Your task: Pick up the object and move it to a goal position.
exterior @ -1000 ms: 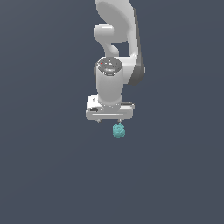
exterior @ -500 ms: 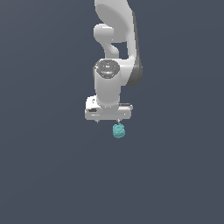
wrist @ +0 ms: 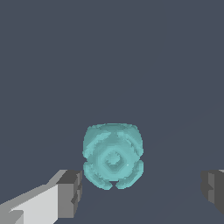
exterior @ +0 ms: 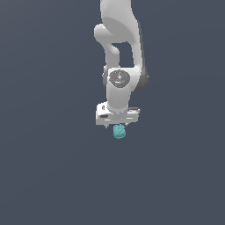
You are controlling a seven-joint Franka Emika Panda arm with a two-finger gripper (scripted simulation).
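While the white arm point(exterior: 121, 52) reaches straight down over the plain grey ground point(exterior: 48, 167), its gripper point(exterior: 117, 124) hangs right above the object point(exterior: 119, 131). From the wrist, the dark fingertips point(wrist: 72, 192) stand wide apart, with the bumpy teal lump between them, nearer one pad and seemingly not touching it.

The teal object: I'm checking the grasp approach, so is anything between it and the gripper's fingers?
Nothing visible is. In the wrist view the teal object sits in the gap between the open gripper fingers, with only bare dark surface around it.
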